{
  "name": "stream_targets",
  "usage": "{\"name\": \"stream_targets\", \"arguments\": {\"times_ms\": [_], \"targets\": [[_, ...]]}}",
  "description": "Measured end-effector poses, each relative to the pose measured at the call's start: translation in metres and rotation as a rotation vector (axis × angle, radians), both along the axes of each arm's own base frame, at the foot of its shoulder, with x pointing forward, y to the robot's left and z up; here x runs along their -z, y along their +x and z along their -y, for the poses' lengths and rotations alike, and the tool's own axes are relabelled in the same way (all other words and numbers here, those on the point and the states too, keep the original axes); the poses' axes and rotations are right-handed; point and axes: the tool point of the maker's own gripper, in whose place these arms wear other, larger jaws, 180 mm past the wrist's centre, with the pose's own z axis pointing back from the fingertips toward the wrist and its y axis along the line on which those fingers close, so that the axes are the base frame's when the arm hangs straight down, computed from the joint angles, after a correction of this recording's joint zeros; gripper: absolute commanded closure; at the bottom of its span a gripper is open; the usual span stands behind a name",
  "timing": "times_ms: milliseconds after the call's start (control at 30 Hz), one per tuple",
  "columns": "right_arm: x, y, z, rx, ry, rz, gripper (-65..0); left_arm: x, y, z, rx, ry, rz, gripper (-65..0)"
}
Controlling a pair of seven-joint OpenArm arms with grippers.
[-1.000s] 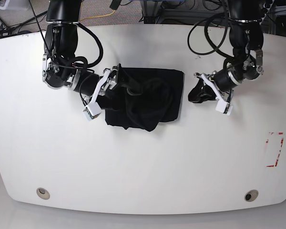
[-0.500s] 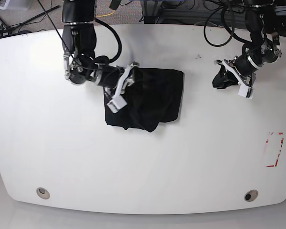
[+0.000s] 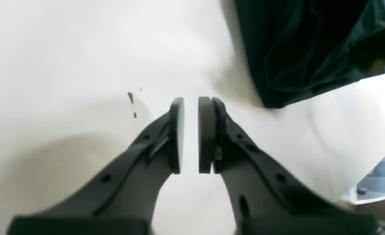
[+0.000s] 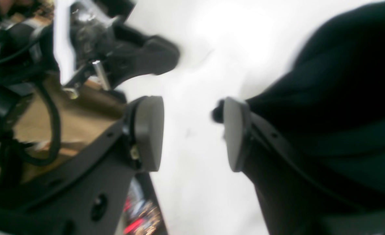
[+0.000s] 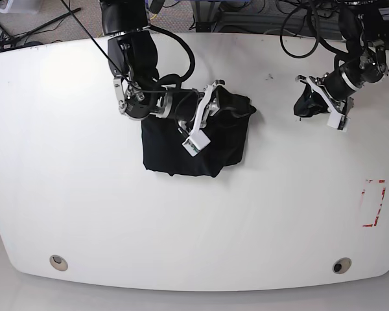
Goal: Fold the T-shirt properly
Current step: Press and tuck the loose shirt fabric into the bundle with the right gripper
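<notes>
Base view: your T-shirt (image 5: 194, 146) is bunched into a rough dark block toward the far edge of the white table (image 5: 194, 220), a bit left of the middle. Your right gripper (image 5: 204, 120) is moving over the shirt's upper right part. In the right wrist view its fingers (image 4: 148, 132) stand apart with bare white table showing between them and black fabric just beside one finger, so it's released, nothing pinched.

Your left gripper (image 5: 318, 103) sits well apart from the shirt, near the far right corner of the table. The left wrist view shows its pads (image 3: 176, 135) nearly together with only a thin sliver of table between them, so it's clenched on nothing. The shirt's edge (image 3: 306, 49) pokes in at that view's top right. There's a small red marking (image 5: 374, 203) by the right edge.
</notes>
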Motion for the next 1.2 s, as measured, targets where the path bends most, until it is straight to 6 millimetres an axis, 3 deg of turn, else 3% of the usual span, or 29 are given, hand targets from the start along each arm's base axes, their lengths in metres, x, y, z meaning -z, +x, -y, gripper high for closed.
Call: {"name": "stream_targets", "arguments": {"times_ms": [133,300,433,500,633,700,767,933,1033,1100,1200], "targets": [[-0.027,0.016,0.022,0.04,0.002,0.117,-27.7,-0.008,0.004,-0.004,0.01,0.02,0.026,-6.3],[-0.019,0.039,0.056,0.079,-0.093,0.137,-28.2,-0.01,0.003,-0.002,0.015,0.023,0.029,-6.3],[-0.017,0.05,0.055,0.095,-0.101,0.117,-28.5,-0.008,0.001,-0.004,0.016,0.028,0.022,-6.3],[-0.016,0.052,0.055,0.107,-0.112,0.106,-32.8,-0.006,-0.002,-0.004,0.016,0.028,0.014,-6.3],[-0.009,0.064,0.068,0.127,-0.224,0.144,-49.1,-0.003,-0.005,-0.005,0.018,0.037,-0.001,-6.3],[-0.007,0.073,0.077,0.141,-0.279,0.17,-51.8,-0.004,-0.004,-0.004,0.018,0.034,0.003,-6.3],[-0.008,0.081,0.083,0.154,-0.324,0.196,-50.1,-0.004,-0.003,-0.005,0.017,0.034,0.006,-6.3],[-0.004,0.082,0.081,0.147,-0.342,0.198,-46.0,-0.004,-0.004,-0.005,0.017,0.036,0.004,-6.3],[0.014,0.078,0.072,0.125,-0.351,0.145,-42.8,-0.004,-0.004,-0.005,0.017,0.036,0.003,-6.3],[0.024,0.074,0.063,0.105,-0.344,0.115,-40.4,-0.004,-0.004,-0.005,0.017,0.035,0.003,-6.3],[0.023,0.071,0.037,0.088,-0.285,0.12,-39.0,-0.004,-0.004,-0.005,0.017,0.037,0.003,-6.3]]}}
